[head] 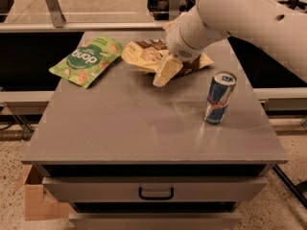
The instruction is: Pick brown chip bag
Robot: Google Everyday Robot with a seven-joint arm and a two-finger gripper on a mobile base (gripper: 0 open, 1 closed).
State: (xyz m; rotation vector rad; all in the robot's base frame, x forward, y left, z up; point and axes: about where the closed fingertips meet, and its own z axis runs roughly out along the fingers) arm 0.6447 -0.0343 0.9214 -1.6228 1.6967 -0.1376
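Now the cream-coloured two-finger gripper point(165, 73) is above the glossy dark brown chip bag with pale cream borders point(146, 52), at the far middle of the grey metal table point(134, 128). Open or clamped, I cannot tell. The danger is that slick, crinkly foil slipping free if only an edge gets caught. The bag lies flat, its long axis running left to right and its right end angled slightly nearer.
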